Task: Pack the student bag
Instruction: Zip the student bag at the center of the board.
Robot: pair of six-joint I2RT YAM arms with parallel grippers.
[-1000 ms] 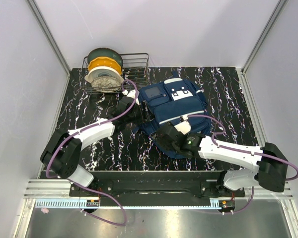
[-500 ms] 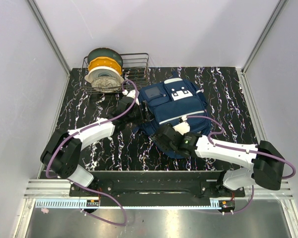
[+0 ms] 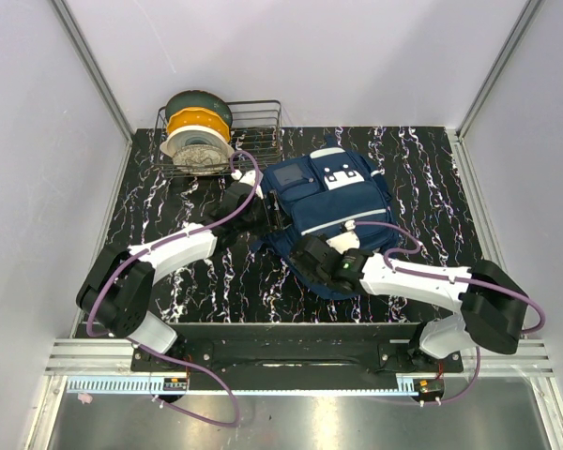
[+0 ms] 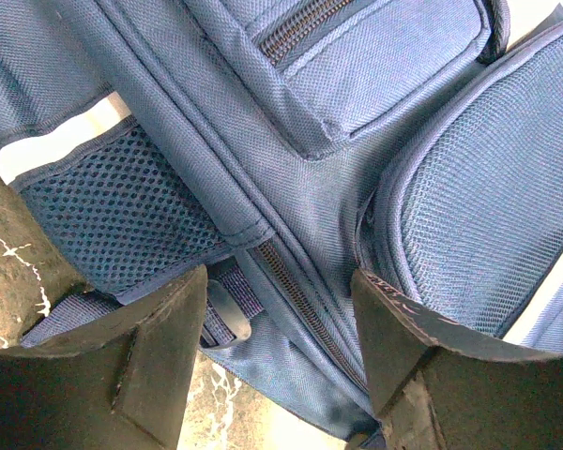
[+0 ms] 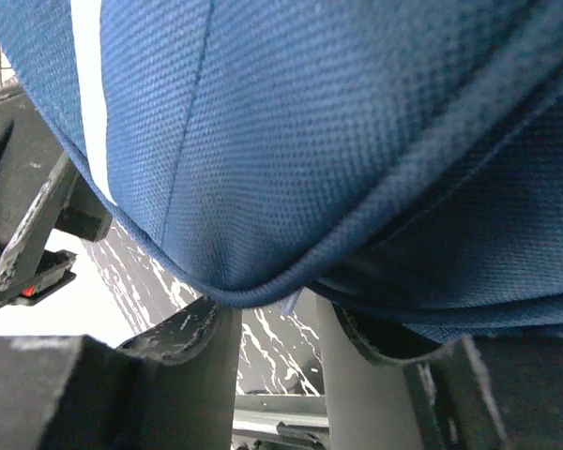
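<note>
I have the bag (image 3: 330, 192) lying front up on the desk (image 3: 169, 202), just to the right of the left pincer (image 3: 261, 216) and just beyond the right pincer (image 3: 305, 251). The left pincer is released. Its fingers (image 4: 150, 356) are spread wide, with a zipper seam (image 4: 300, 309) in the gap ahead and a mesh pocket (image 4: 122, 225) off to its left, and nothing looks pinched. The right pincer sits against the bag's near edge. In its wrist view a blue fold (image 5: 263, 187) hangs over the gap. Its fingers (image 5: 192, 361) stand apart with bare desk showing between them, but the tips are hidden under the cloth — I cannot tell whether it has hold of the bag. Beyond the left pincer and well apart from it stands a wire rack (image 3: 263, 127) with plates (image 3: 197, 141).
</note>
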